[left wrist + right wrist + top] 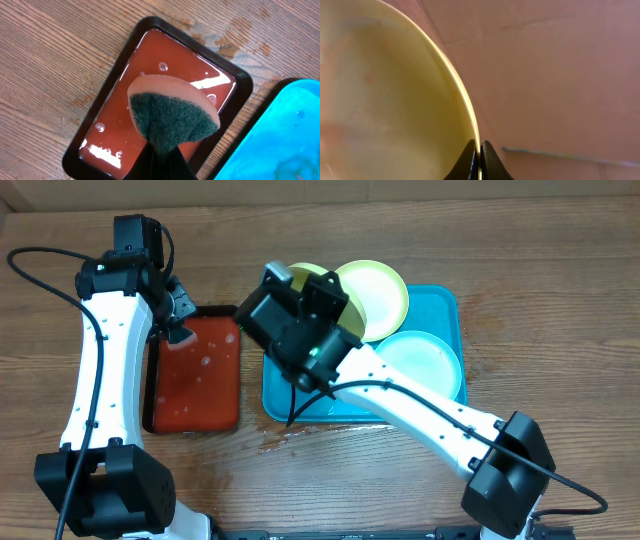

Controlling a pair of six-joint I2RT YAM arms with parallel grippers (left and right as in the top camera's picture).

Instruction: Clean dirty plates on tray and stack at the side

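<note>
The turquoise tray (445, 310) lies right of centre. On it a yellow-green plate (378, 292) leans at the back and a pale blue plate (425, 358) lies at the right. My right gripper (479, 150) is shut on the rim of another yellow-green plate (385, 95), held up on edge above the tray's left end; its top shows in the overhead view (305, 273). My left gripper (162, 155) is shut on a sponge (172, 117) with a dark green pad and an orange back, held over the small tray of red liquid (120, 115). The turquoise tray's corner shows in the left wrist view (280, 135).
The black-rimmed tray of red liquid (200, 370) lies left of the turquoise tray. Wet patches mark the wood in front of the turquoise tray (275, 442). A cardboard wall runs along the back edge (400, 188). Cables trail from both arms.
</note>
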